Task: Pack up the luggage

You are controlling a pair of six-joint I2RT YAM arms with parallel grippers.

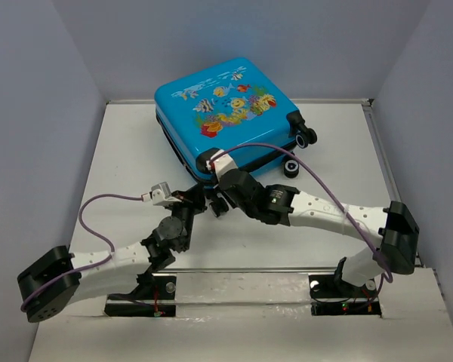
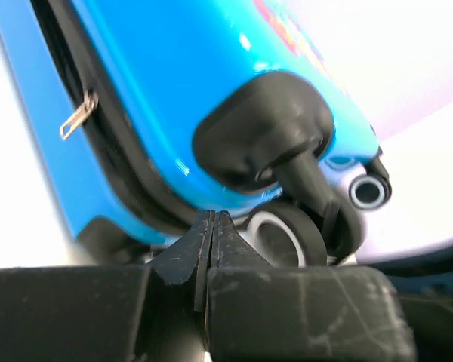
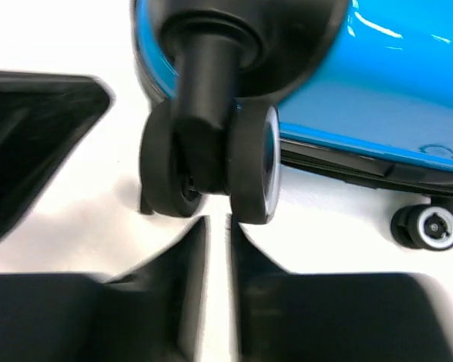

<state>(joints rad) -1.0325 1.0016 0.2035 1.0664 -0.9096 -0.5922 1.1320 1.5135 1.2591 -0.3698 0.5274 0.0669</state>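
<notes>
Both arms reach in from the near edge toward the luggage (image 1: 220,113), which lies closed, fish side up, at the back of the tabletop (image 1: 121,162). Left tool (image 2: 212,226) is pressed together, gripping nothing; right tool (image 3: 217,230) is nearly together, just below a caster wheel (image 3: 211,170).

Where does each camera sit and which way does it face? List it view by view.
Top external: above and behind the arms, looking down at the luggage; both arms and bases show.
Left wrist: low, facing the luggage's corner wheel; the shut left end effector shows.
Right wrist: low, facing a wheel from close up; the nearly shut right end effector shows.
All three views share the blue luggage shell.
</notes>
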